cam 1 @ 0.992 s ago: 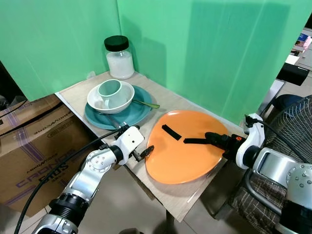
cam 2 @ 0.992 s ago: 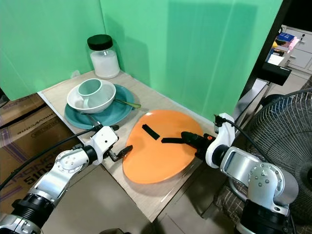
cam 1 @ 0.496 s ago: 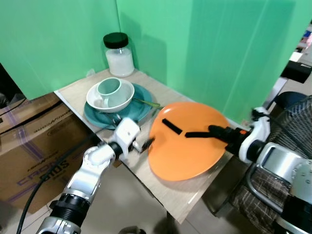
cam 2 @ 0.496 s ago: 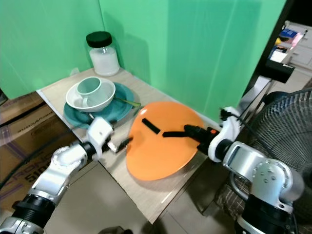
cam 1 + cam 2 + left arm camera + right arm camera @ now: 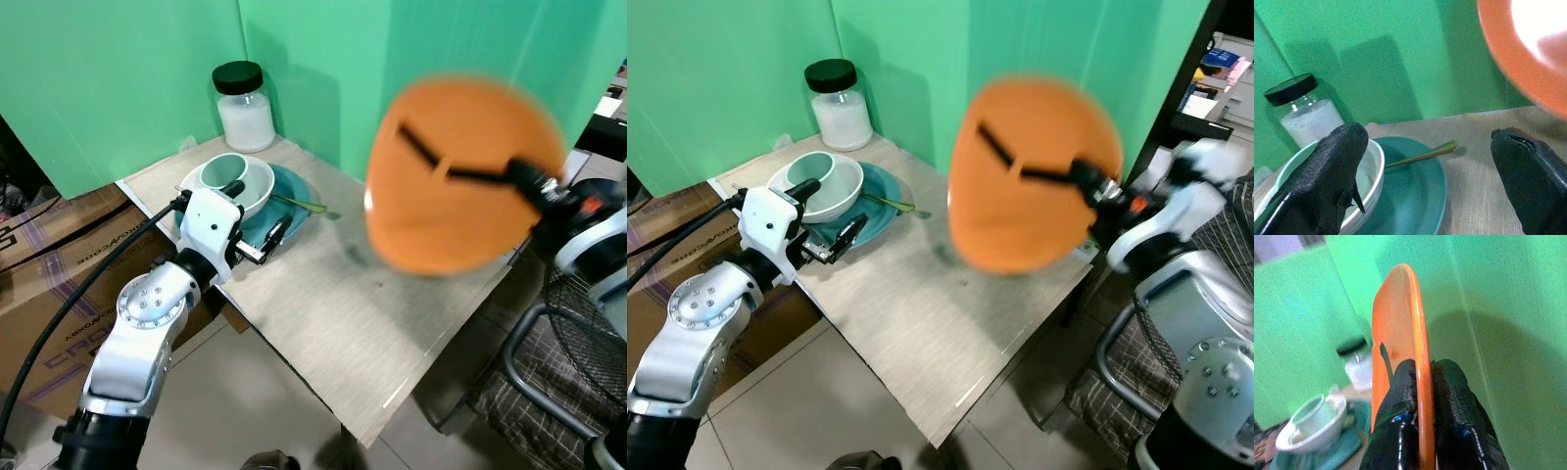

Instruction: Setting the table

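Seen edge-on from the right wrist, orange plate point(image 5: 1418, 377) pinched at its rim by right gripper point(image 5: 1420, 404), now lifted off the table point(image 5: 392, 343) and tilted up, with left gripper point(image 5: 263, 238) spread wide beside white bowl point(image 5: 257, 191).

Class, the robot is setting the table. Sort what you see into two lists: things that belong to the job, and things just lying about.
Belongs to the job:
- orange plate, held up off the table, pinched in the right claw
- teal plate
- white bowl on it
- mug in the bowl
- spoon
- left claw, open beside the teal plate

Lying about:
- jar
- cardboard box
- fan
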You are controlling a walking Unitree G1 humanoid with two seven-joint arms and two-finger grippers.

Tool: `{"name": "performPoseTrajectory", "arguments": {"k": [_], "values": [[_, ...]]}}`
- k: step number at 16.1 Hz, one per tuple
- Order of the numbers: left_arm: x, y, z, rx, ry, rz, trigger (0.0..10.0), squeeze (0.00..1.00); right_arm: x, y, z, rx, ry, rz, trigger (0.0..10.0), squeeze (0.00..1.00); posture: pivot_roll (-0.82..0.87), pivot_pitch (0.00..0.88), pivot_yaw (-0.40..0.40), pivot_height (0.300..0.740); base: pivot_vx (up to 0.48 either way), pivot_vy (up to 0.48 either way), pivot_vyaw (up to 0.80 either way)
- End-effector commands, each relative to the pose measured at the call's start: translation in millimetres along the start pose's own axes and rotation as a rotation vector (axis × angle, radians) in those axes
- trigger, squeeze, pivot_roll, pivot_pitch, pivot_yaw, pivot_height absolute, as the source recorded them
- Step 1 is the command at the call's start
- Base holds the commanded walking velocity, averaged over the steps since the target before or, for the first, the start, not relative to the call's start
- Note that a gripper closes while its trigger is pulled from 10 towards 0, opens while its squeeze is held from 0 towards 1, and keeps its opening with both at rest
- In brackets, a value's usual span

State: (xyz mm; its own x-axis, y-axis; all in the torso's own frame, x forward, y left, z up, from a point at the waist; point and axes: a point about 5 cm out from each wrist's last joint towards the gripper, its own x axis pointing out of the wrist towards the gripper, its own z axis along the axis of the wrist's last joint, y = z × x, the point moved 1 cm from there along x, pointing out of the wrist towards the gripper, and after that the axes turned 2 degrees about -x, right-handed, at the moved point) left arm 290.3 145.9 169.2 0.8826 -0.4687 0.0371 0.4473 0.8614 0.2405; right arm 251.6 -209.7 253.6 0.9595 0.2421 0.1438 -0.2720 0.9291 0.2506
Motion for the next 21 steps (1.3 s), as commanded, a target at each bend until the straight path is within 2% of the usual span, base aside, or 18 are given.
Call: {"name": "performPoseTrajectory", "arguments": {"k": [1, 2, 3, 6, 9, 10, 11, 12, 13, 17, 18, 21], "values": [[-1.8, -2.1, 6, -0.008, -0.007, 0.042, 10.0, 0.00, -2.3, 18.0, 12, -0.019, -0.115, 0.047, 10.0, 0.00, 0.08, 0.000, 0.100, 0.740, 0.000, 0.000, 0.00], [-1.7, -4.9, 7, -0.011, -0.010, 0.047, 10.0, 0.00, -3.8, 21.4, 13, -0.024, -0.136, 0.054, 10.0, 0.00, 0.08, 0.000, 0.100, 0.740, 0.000, 0.000, 0.00], [-3.2, -10.7, 9, -0.024, -0.007, 0.055, 10.0, 0.00, -7.3, 26.6, 13, -0.094, -0.188, 0.068, 10.0, 0.00, 0.08, 0.000, 0.100, 0.740, 0.000, 0.000, 0.00], [0.1, -18.5, 11, -0.028, -0.004, 0.067, 10.0, 0.00, -8.8, 35.4, -9, -0.012, -0.174, 0.060, 10.0, 0.00, 0.08, 0.000, 0.108, 0.740, 0.000, 0.000, 0.00], [3.4, -21.2, 12, -0.003, 0.003, 0.066, 10.0, 0.00, -7.4, 45.0, -26, -0.019, -0.151, 0.077, 10.0, 0.00, 0.09, 0.000, 0.103, 0.740, 0.000, 0.000, 0.00], [3.1, -21.2, 13, -0.001, 0.005, 0.074, 10.0, 0.00, -8.3, 47.7, -30, -0.020, -0.155, 0.083, 2.0, 0.00, 0.09, 0.000, 0.099, 0.740, 0.000, 0.000, 0.00], [2.4, -22.0, 13, -0.001, 0.008, 0.081, 10.0, 0.00, -8.7, 49.8, -32, -0.014, -0.165, 0.074, 0.0, 0.00, 0.09, 0.000, 0.093, 0.740, 0.000, 0.000, 0.00], [2.1, -22.4, 13, 0.000, 0.009, 0.083, 10.0, 0.00, -8.3, 50.2, -33, -0.022, -0.162, 0.067, 2.9, 0.00, 0.09, 0.000, 0.089, 0.740, 0.000, 0.000, 0.00], [2.3, -22.5, 14, 0.006, 0.006, 0.087, 10.0, 0.00, -6.6, 50.4, -34, -0.068, -0.148, 0.065, 10.0, 0.00, 0.09, 0.000, 0.088, 0.740, 0.000, 0.000, 0.00], [2.0, -26.0, 16, -0.018, -0.005, 0.077, 10.0, 0.00, -5.9, 46.0, -36, -0.122, -0.164, 0.023, 10.0, 0.00, 0.10, 0.000, 0.087, 0.740, 0.000, 0.000, -0.60], [2.1, -25.6, 17, -0.046, -0.005, 0.087, 10.0, 0.00, -6.1, 44.4, -34, -0.117, -0.183, 0.009, 10.0, 0.00, 0.09, 0.000, 0.090, 0.740, 0.000, 0.000, -0.80], [1.7, -25.5, 18, -0.042, -0.006, 0.094, 10.0, 0.00, -6.7, 46.7, -36, -0.114, -0.184, 0.011, 10.0, 0.00, 0.09, 0.000, 0.091, 0.740, 0.000, 0.000, -0.80]]}}
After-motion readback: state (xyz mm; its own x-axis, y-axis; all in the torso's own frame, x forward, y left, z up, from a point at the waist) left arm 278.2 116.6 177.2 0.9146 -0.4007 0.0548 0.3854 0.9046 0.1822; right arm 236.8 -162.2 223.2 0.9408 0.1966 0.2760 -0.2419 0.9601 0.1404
